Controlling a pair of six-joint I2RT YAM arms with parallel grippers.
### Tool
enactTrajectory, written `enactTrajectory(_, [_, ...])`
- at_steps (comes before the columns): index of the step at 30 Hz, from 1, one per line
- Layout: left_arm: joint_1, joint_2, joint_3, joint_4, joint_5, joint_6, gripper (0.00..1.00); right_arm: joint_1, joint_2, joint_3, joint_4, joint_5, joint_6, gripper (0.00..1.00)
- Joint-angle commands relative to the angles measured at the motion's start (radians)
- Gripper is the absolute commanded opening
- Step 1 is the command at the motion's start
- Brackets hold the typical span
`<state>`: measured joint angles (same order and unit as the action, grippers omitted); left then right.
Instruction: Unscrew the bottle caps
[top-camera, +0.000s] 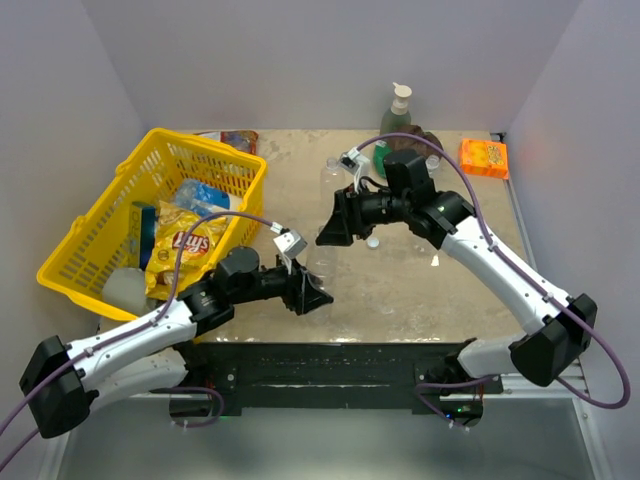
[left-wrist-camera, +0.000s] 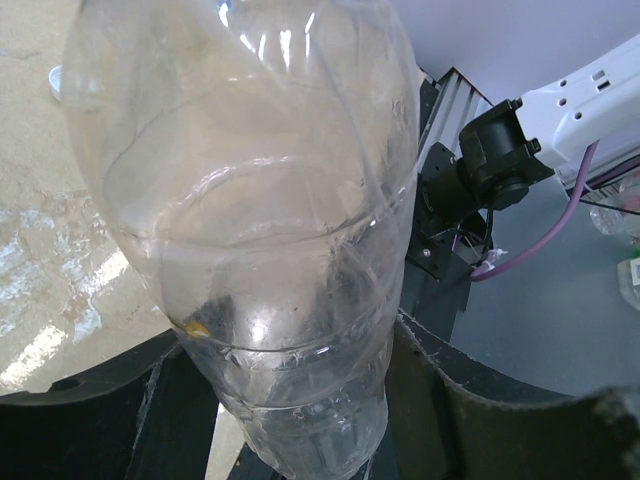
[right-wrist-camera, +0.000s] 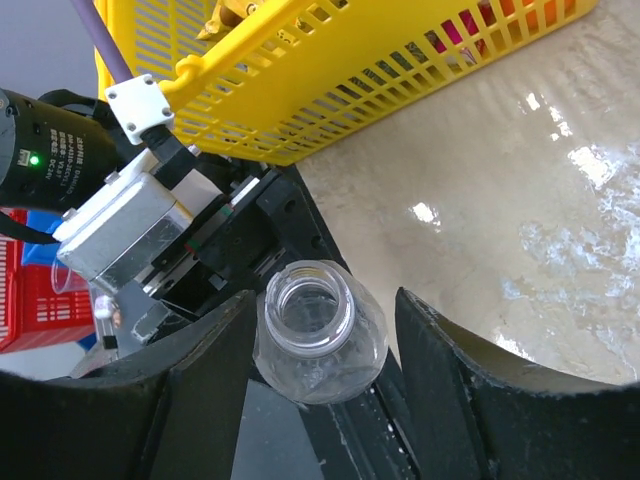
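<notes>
clear ribbed bottle (left-wrist-camera: 250, 250), yellow basket (right-wrist-camera: 400, 60)

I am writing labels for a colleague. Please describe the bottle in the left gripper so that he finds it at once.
Look at the middle of the table's near edge. The left gripper clamps a clear ribbed bottle by its body. Unlike the other bottle standing farther back, it is held and its neck is uncapped.

Two clear bottles (left-wrist-camera: 250, 250), one yellow basket (top-camera: 200, 150)

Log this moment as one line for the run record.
left gripper: shut on bottle | right gripper: open around neck | neck: uncapped
</notes>
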<state>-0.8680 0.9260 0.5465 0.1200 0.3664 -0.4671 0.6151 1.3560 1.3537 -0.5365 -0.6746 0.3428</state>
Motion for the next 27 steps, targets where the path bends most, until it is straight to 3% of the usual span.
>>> enactTrajectory(1, [-0.016, 0.017, 0.046, 0.061, 0.023, 0.021, 0.20, 0.008, -0.008, 0.044, 0.013, -0.046, -0.008, 0.43])
enactTrajectory(3, [-0.025, 0.020, 0.049, 0.060, 0.016, 0.022, 0.21, 0.006, -0.008, 0.044, 0.015, -0.046, -0.007, 0.25])
enactTrajectory(4, [-0.025, 0.020, 0.050, 0.055, 0.009, 0.022, 0.22, 0.008, -0.009, 0.042, 0.017, -0.046, -0.007, 0.12])
enactTrajectory(6, [-0.026, 0.022, 0.056, 0.035, -0.018, 0.025, 0.29, 0.008, -0.015, 0.042, 0.004, -0.020, -0.010, 0.03])
enactTrajectory(7, [-0.026, 0.019, 0.062, 0.026, -0.030, 0.027, 0.42, 0.006, -0.023, 0.045, -0.005, -0.007, -0.013, 0.00])
enactTrajectory(10, [-0.026, 0.002, 0.084, -0.020, -0.109, 0.038, 0.65, 0.002, -0.060, 0.067, -0.048, 0.166, -0.040, 0.00])
enactTrajectory(11, [-0.026, -0.004, 0.092, -0.032, -0.128, 0.041, 0.79, 0.002, -0.076, 0.071, -0.052, 0.217, -0.051, 0.00])
enactTrajectory(13, [-0.026, -0.021, 0.121, -0.083, -0.196, 0.059, 0.91, 0.000, -0.122, 0.078, -0.056, 0.391, -0.065, 0.00])
enactTrajectory(18, [-0.023, -0.024, 0.231, -0.271, -0.363, 0.102, 0.97, 0.000, -0.211, 0.038, 0.009, 0.664, -0.120, 0.00])
enactTrajectory(27, [0.044, -0.012, 0.429, -0.411, -0.596, 0.055, 1.00, 0.015, -0.259, -0.204, 0.292, 0.724, -0.162, 0.00])
